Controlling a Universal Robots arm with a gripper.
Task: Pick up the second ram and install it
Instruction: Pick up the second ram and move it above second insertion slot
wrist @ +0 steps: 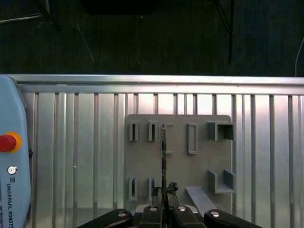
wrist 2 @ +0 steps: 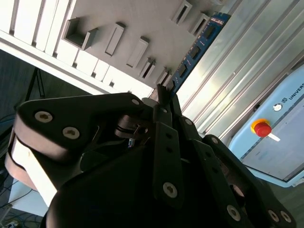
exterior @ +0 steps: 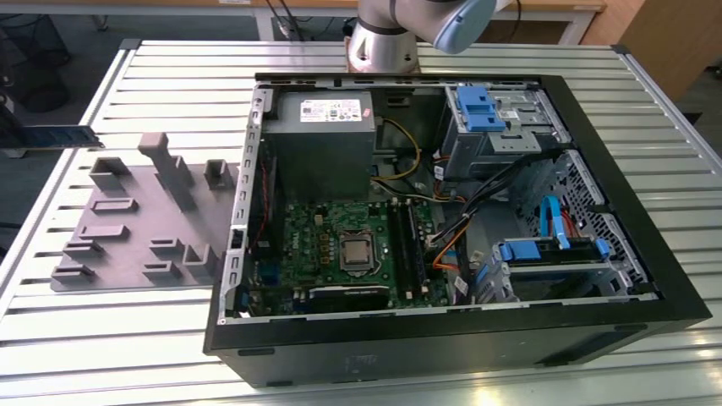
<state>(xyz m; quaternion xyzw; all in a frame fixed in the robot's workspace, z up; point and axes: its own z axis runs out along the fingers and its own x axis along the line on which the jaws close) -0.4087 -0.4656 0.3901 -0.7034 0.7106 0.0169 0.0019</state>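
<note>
Black linkage bars of the gripper (wrist 2: pixel 164 97) crowd the foreground in the second wrist view. Its jaws are pinched almost together on one end of the second ram (wrist 2: pixel 195 47), whose dark blue-green board, with a row of black chips, juts straight out beyond the fingertips. In the first wrist view the gripper (wrist: pixel 164 202) presents the second ram (wrist: pixel 164 152) edge-on, a thin dark line against the grey holder tray (wrist: pixel 180 164) beneath. Clamping the flat faces at one end, I judge, keeps the board straight and its contact edge free for a slot.

In the exterior view the second ram (exterior: pixel 59 135) hangs level in the upper left of the frame, at the exterior view's left edge. It sits over the rim of the slatted metal table (exterior: pixel 169 68) and apart from the holder tray (exterior: pixel 135 228), so the pick-up looks done.

The open computer case (exterior: pixel 451 338) fills the middle and the exterior view's right. Its green motherboard (exterior: pixel 333 245) and long black slots (exterior: pixel 408 245) lie well apart from the stick, so installing is not yet done. A red stop button (wrist: pixel 5 142) sits on a pale blue pendant on the table.
</note>
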